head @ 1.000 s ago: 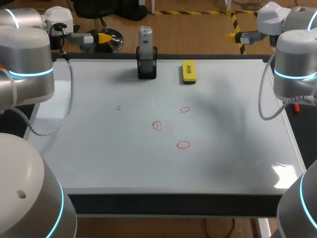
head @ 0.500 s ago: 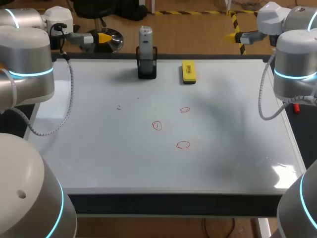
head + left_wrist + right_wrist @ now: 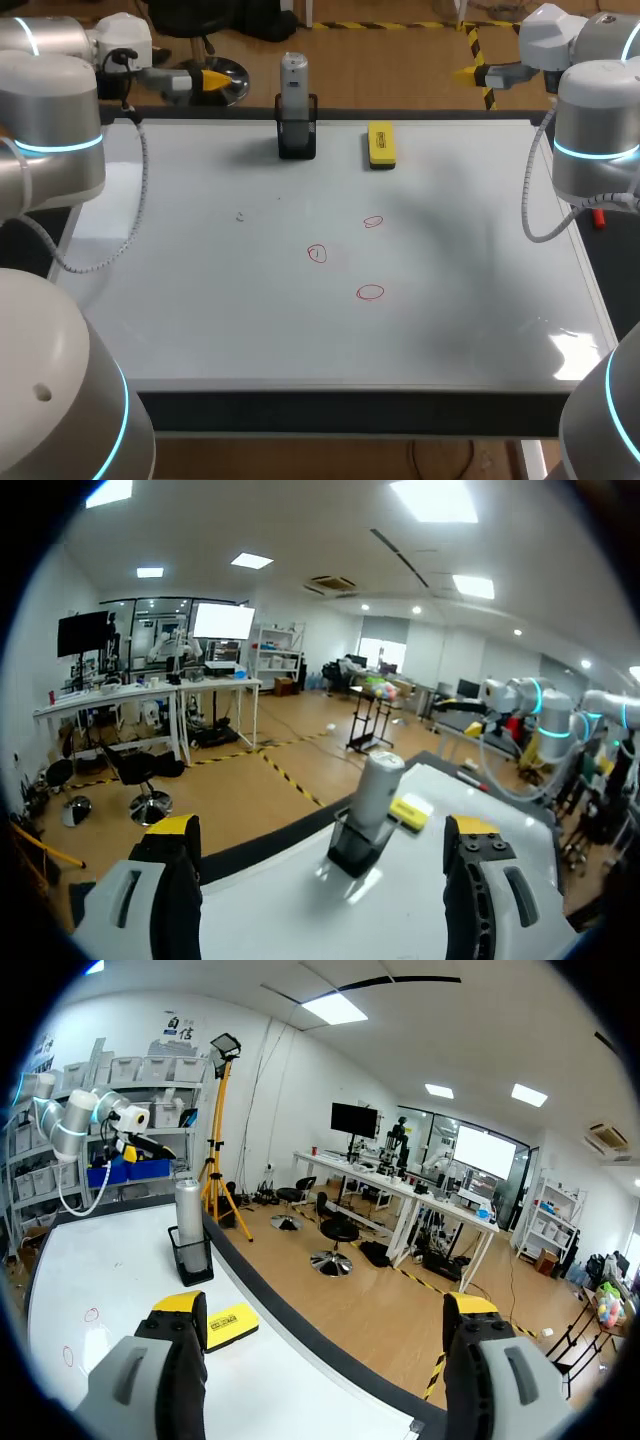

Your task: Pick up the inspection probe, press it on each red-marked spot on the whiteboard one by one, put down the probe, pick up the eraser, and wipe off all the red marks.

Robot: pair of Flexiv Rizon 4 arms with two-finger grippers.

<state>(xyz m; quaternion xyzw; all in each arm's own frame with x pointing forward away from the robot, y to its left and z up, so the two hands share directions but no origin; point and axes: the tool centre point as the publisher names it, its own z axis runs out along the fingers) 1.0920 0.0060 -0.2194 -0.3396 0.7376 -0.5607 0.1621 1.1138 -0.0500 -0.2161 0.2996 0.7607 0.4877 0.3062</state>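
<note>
The grey inspection probe [image 3: 293, 75] stands upright in a black holder [image 3: 297, 138] at the whiteboard's [image 3: 200, 300] far edge. To its right lies the yellow eraser [image 3: 381, 145]. Three red circles are drawn mid-board: [image 3: 373, 222], [image 3: 317, 254], [image 3: 370, 292]. My left gripper [image 3: 205, 78] hangs open beyond the far left corner, and my right gripper [image 3: 470, 72] hangs open beyond the far right one. In the left wrist view the probe [image 3: 378, 785] and eraser [image 3: 408, 813] lie ahead of the open left gripper [image 3: 322, 828]. In the right wrist view the probe [image 3: 188, 1205] and eraser [image 3: 228, 1325] lie beside the open right gripper [image 3: 325, 1305].
A small faint smudge [image 3: 240, 216] marks the board left of the red circles. The board's dark front rim [image 3: 350, 410] runs across the near side. Both arms' grey elbows [image 3: 50, 130] [image 3: 595, 130] stand over the board's left and right edges.
My left arm has shifted slightly, its gripper edging a little to the right. The right arm, probe and eraser are where they were.
</note>
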